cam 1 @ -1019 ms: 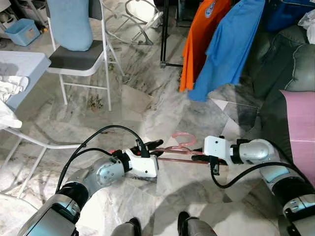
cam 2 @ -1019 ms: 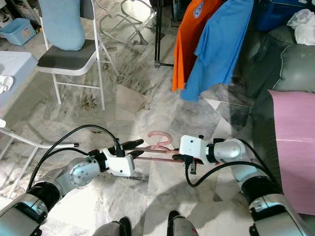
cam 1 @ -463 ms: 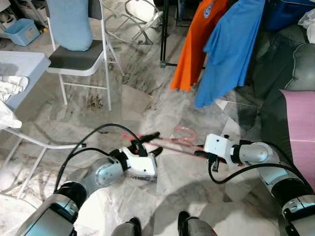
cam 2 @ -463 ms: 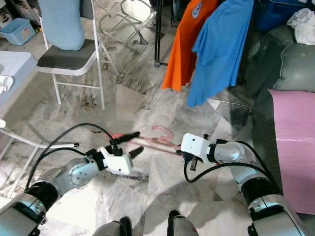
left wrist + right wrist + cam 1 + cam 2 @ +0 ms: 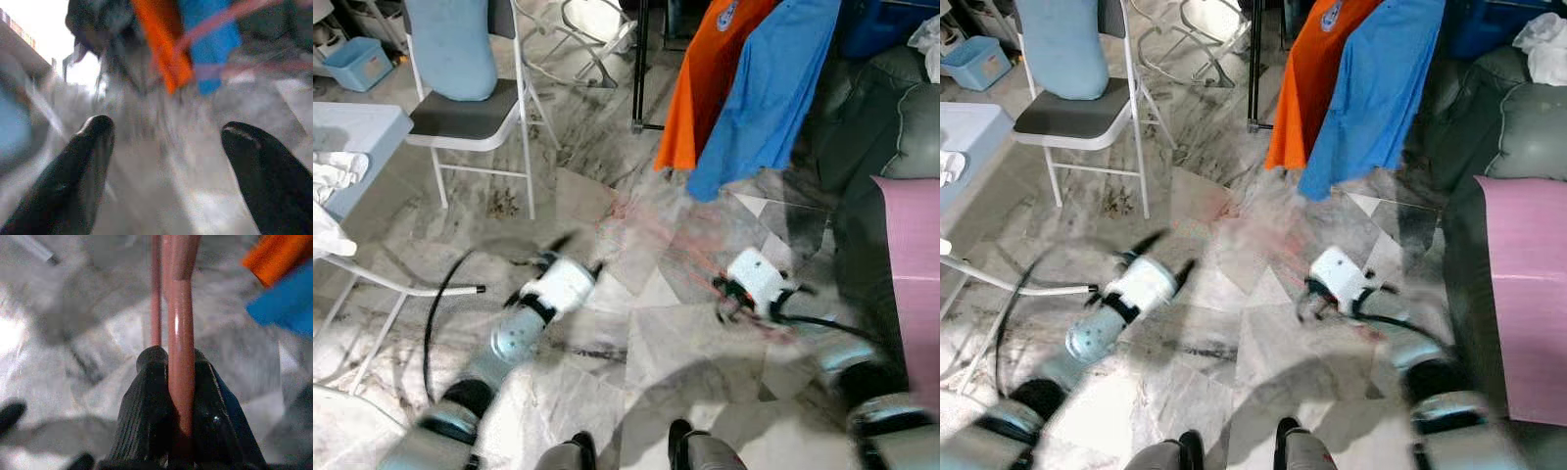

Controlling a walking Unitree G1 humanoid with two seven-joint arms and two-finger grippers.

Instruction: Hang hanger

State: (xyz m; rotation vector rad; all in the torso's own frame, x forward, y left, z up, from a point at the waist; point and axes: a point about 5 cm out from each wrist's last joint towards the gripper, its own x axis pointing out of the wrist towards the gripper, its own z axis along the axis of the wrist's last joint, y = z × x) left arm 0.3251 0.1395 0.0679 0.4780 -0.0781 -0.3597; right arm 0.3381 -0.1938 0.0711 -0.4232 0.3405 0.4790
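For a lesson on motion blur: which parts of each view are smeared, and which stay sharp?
Left eye view: both arms and the pink hanger smear into streaks; the folding chair stays sharp. Left wrist view: the open left gripper is fairly crisp, the background blurred. Right wrist view: the right gripper, shut on the hanger, is sharp.

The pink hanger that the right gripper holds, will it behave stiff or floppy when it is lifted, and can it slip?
The pink hanger looks like thin smooth plastic, so probably light and fairly stiff, flexing a little. The right gripper pinches it on one bar only, so it may swing or turn. Its glossy surface suggests it could slide between the fingers. The left gripper is open and gives no support.
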